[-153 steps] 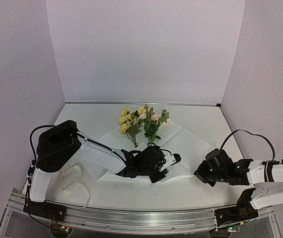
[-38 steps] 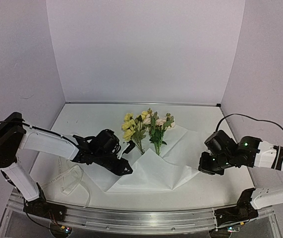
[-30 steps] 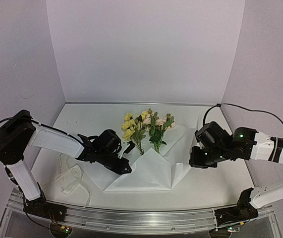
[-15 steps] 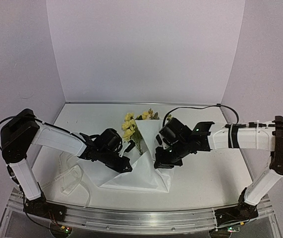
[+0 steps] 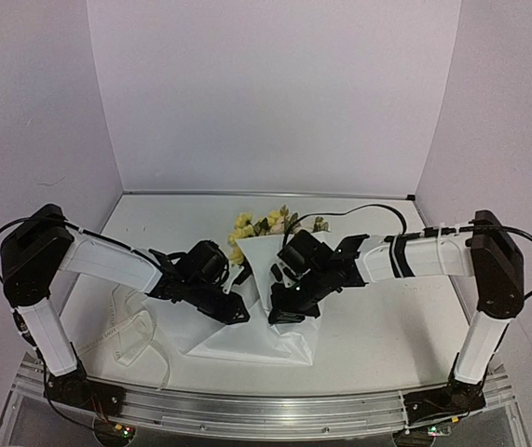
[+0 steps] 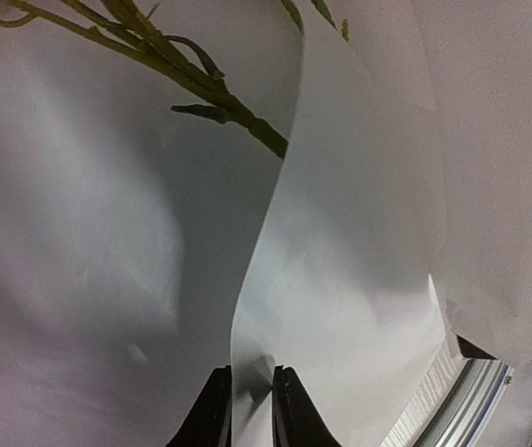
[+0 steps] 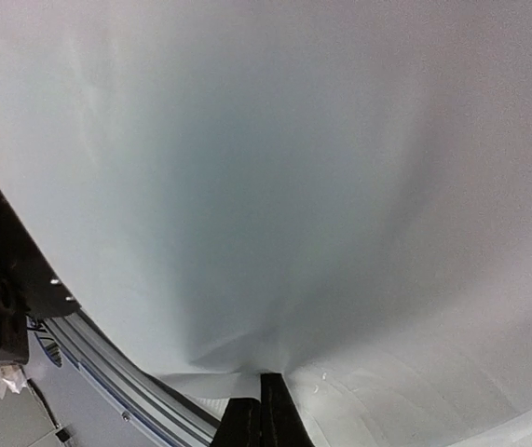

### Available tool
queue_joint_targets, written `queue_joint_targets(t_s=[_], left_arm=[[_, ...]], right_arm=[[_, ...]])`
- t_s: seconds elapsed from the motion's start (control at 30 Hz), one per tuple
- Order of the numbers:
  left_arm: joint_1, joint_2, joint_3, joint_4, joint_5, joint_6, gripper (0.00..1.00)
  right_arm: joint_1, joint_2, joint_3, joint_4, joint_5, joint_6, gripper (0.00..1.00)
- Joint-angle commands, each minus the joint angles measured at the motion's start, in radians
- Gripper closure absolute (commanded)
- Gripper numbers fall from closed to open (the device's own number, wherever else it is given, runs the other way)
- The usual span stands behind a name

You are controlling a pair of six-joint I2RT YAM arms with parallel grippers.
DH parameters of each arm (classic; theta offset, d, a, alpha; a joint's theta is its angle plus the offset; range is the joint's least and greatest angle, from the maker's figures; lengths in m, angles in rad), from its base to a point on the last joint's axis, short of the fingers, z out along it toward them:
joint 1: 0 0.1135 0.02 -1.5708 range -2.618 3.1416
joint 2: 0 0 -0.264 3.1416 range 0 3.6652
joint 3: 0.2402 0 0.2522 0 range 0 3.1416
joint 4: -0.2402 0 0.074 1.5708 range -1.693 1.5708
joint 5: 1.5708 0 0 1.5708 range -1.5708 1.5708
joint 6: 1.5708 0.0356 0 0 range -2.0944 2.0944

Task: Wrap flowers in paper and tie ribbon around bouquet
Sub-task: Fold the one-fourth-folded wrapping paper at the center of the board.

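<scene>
Right wrist: right pincer clamped on paper edge; left pincer slightly apart astride fold. Paper thin, limp, likely creases easily; best held at edges.

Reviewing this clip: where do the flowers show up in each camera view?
Top external: flowers at centre back, poking out above the folded white paper.
Left wrist: only their green stems at the top, against the paper.
Right wrist: not in it; paper fills the picture.
Shared landmark: the white paper.
</scene>
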Motion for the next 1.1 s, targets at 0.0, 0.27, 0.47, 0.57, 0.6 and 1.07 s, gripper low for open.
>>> queue_joint_targets(t_s=[0.0,0.27,0.47,0.57,0.6,1.07], left_arm=[[0.013,-0.117,-0.057,0.029,-0.072,-0.069,0.77],[0.05,-0.273,-0.179,0.065,-0.166,-0.203,0.71],[0.109,-0.257,-0.077,0.084,-0.034,-0.189,0.47],[0.134,-0.193,-0.025,0.089,0.009,-0.133,0.37],[0.139,-0.165,-0.01,0.083,0.017,-0.111,0.34],[0.233,-0.004,0.024,0.271,0.314,-0.135,0.17]], right_arm=[[-0.007,0.04,0.036,0.041,-0.015,0.004,1.0],[-0.009,0.085,0.05,0.067,-0.027,0.023,1.0],[-0.01,0.096,0.048,0.082,-0.04,0.026,1.0],[-0.01,0.094,0.043,0.096,-0.066,0.017,1.0],[-0.01,0.091,0.04,0.103,-0.076,0.014,1.0],[-0.043,0.055,-0.001,0.167,-0.241,-0.025,1.0]])
